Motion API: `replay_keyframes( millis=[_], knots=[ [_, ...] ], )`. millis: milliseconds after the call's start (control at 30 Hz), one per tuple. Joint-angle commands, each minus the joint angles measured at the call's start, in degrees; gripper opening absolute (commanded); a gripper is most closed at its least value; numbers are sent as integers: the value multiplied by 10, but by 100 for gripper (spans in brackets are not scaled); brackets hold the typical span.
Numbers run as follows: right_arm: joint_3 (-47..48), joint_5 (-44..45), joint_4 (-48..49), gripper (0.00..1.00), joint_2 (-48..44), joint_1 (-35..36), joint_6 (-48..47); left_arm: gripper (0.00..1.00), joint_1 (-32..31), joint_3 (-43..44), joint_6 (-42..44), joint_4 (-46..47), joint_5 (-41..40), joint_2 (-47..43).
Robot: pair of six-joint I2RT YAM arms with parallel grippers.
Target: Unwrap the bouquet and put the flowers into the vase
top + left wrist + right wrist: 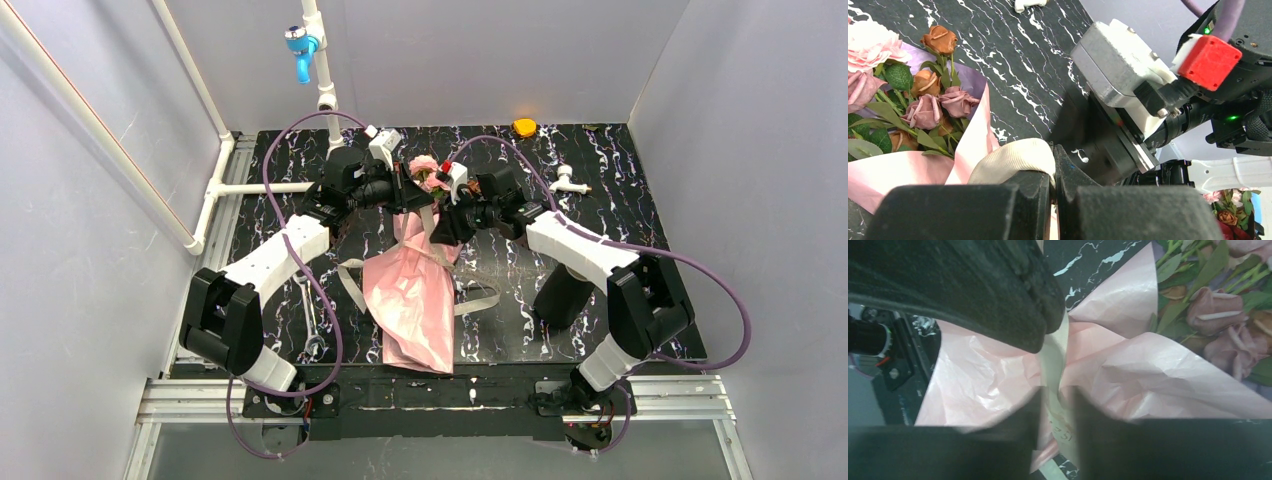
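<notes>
The bouquet lies mid-table, its flowers at the far end. There the left gripper is pinched tight on the beige ribbon. The right gripper is partly open around it (pink paper beneath). The vase sits to the right.

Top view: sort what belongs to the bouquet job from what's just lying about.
Job: bouquet, ribbon, flowers, vase.
Lying about: wrench, yellow disc, white fitting.
</notes>
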Motion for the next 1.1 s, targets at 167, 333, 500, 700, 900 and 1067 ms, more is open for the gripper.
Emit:
replay_keyframes(
  millis=[167,333,500,700,900,1067],
  knots=[
    [-14,-2,35,57,4,-9,-17,0,2,24,3,6,15,-10],
    [-13,-32,48,49,32,-9,-18,0,2,29,5,6,9,-7],
    [8,-48,43,1,21,-9,-13,4,4,24,3,6,-4,-3],
    [52,-39,26,1,-23,-13,34,51,28,-18,43,6,4,-18],
    [66,-42,50,1,-1,-37,101,59,33,-80,205,-27,62,-110],
    [107,-63,112,1,19,-41,173,58,16,-127,276,-60,59,-135]
  ],
)
